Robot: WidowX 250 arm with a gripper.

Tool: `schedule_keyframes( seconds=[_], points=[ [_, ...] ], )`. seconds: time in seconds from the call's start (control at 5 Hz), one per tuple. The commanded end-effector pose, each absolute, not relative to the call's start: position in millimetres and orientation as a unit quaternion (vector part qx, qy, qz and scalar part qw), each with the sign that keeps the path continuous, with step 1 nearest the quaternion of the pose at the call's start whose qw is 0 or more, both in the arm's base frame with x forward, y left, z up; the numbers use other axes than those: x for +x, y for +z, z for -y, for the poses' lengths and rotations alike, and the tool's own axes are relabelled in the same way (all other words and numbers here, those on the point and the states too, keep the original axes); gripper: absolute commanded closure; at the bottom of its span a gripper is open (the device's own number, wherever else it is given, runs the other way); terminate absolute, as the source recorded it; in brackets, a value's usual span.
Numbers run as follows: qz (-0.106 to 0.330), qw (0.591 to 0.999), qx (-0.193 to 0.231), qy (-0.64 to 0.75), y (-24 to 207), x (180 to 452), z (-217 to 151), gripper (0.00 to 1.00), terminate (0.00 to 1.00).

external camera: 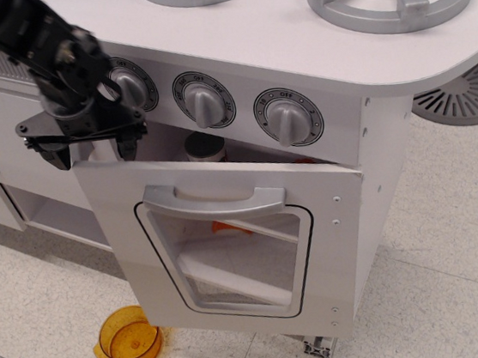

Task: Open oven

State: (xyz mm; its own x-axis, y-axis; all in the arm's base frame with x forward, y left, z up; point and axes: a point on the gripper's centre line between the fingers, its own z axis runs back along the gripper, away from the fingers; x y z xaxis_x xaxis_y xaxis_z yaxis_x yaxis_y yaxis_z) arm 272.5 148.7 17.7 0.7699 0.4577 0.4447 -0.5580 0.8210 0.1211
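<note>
While 1 oven (pixel 230 249) stands ajar, 3 knobs (pixel 206 103) show.

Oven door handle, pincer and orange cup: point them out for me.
door handle (pixel 211 201), main camera view, middle of the grey bar
pincer (pixel 89 149), main camera view, between its fingertips
orange cup (pixel 129 338), main camera view, inner bottom

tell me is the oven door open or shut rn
Partly open. The oven door tilts away from the front, leaving a dark gap under the knobs; the gripper is at its top left corner.
</note>
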Motion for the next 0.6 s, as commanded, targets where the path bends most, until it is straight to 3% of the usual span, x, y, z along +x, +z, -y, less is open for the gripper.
schedule_keyframes(
  seconds=[0.0,0.2,0.4],
  points=[
    [0.153,0.954,0.133,0.223,39,238,-134,0.00,0.00],
    [0.104,0.966,0.097,0.215,36,221,-117,0.00,0.00],
    [0.076,0.955,0.009,0.287,24,216,-93,0.00,0.00]
  ],
)
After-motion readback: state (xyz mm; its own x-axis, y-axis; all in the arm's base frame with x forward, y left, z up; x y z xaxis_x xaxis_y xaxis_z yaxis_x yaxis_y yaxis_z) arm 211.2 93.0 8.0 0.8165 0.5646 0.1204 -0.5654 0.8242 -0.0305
